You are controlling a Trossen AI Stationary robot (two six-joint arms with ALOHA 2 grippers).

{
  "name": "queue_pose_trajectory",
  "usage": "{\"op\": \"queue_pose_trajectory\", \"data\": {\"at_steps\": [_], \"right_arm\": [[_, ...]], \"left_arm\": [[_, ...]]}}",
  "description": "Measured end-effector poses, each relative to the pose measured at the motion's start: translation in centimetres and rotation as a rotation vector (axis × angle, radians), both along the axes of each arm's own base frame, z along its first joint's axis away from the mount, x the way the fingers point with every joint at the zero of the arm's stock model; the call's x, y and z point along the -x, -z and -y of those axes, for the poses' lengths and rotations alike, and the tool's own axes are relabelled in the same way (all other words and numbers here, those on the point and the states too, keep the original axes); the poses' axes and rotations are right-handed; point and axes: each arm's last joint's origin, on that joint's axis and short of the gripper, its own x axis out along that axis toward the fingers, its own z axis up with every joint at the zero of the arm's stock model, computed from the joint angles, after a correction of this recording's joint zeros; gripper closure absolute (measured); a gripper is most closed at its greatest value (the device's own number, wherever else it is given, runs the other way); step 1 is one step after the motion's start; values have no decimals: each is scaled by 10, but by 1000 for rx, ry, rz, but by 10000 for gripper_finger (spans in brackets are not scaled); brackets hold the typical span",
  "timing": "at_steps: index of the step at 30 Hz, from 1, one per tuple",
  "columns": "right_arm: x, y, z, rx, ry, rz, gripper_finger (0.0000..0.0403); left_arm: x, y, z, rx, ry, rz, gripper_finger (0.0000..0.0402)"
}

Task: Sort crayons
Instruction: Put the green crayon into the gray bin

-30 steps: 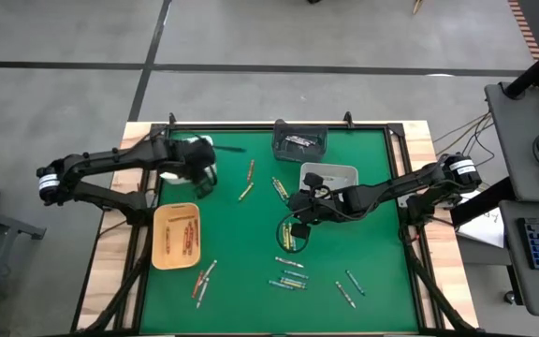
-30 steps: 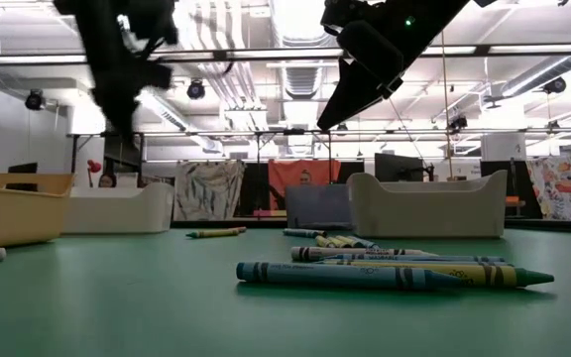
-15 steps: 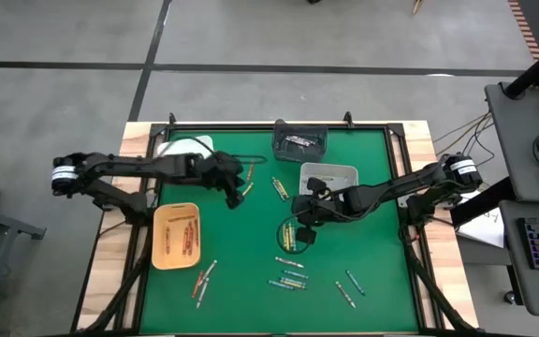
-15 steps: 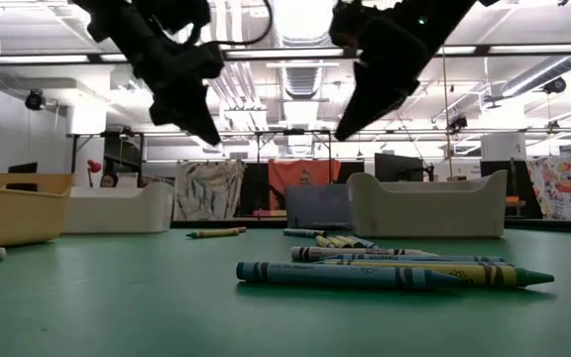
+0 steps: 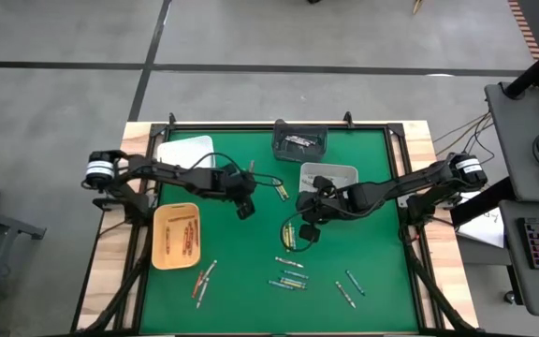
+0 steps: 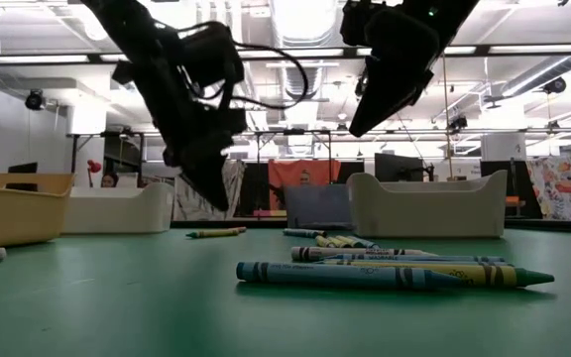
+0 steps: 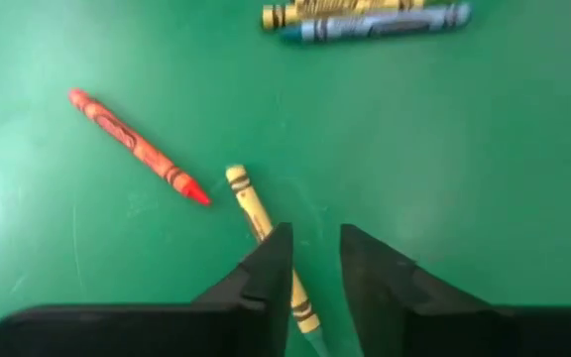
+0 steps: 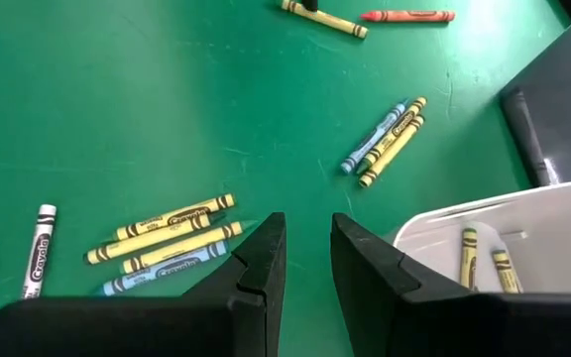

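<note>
Crayons lie loose on the green table [image 5: 232, 300]. My left gripper [image 7: 315, 238] hangs low over a yellow crayon [image 7: 251, 203], open by a narrow gap, with nothing between its fingers. One finger hides part of that crayon's middle. A red crayon [image 7: 137, 149] lies beside it, and a yellow and blue pair [image 7: 365, 15] farther off. My right gripper [image 8: 307, 228] hovers higher near the table's middle [image 5: 304, 229], also narrowly open and holding nothing. It stands above a cluster of yellow crayons [image 8: 171, 233] and next to a white bin [image 8: 504, 248].
A tan tray [image 5: 176, 234] with red crayons sits at the left, a white tray [image 5: 185, 150] at the far left and a dark bin [image 5: 299, 142] at the far edge. The white bin [image 5: 328, 176] holds yellow crayons. More crayons [image 5: 291, 276] lie toward the near edge.
My left gripper has swung away from the white tray at the far left, toward the table's middle and down. It now hangs low over the yellow crayon. My right gripper has stayed in place and tipped a little steeper.
</note>
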Motion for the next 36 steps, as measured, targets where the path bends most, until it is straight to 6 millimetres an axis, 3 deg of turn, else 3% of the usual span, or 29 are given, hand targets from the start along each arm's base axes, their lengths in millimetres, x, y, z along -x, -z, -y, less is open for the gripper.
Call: {"op": "queue_pose_trajectory", "data": {"at_steps": [8, 19, 24, 32, 36], "right_arm": [[0, 0, 0, 8, -11, -2, 330], [-2, -1, 0, 22, -35, 13, 330], [-2, -1, 0, 22, -35, 13, 330], [-2, -1, 0, 23, -36, 13, 330], [-2, -1, 0, 30, -45, 10, 330]], "left_arm": [[-2, 19, -1, -46, -23, -84, 262], [-3, 33, -2, -44, -47, -123, 257], [0, 40, -2, -33, -60, -137, 289], [1, 41, -1, -19, -76, -126, 387], [2, 34, 2, -36, -65, -105, 393]]}}
